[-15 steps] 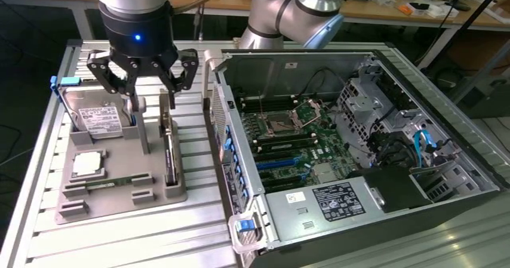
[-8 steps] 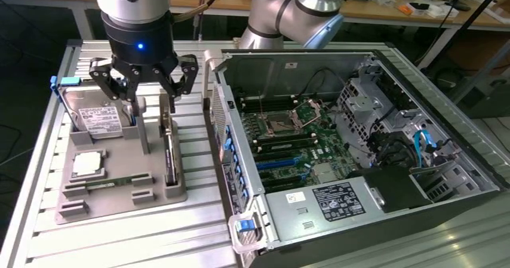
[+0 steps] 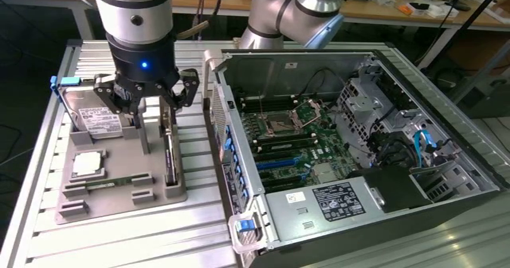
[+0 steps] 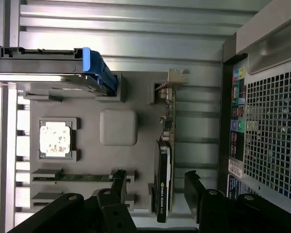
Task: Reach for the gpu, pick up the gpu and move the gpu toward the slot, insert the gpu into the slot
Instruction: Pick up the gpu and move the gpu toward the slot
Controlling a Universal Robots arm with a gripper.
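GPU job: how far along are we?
Nothing done yet. The gripper is open, fingers flanking the gpu without gripping it; the gpu stands in the grey tray. Left: grasp, lift, insertion; the blue slot is empty.

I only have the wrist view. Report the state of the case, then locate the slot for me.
Observer: The computer case lies on its side, panel off, motherboard exposed.
Operator: Now the slot.
Observer: The slot is a blue strip on the motherboard, nothing plugged into it, to the exterior view's right of the gpu.
Operator: Tell me what separates them.
Observer: A case wall stands between the tray holding the gpu and the motherboard.
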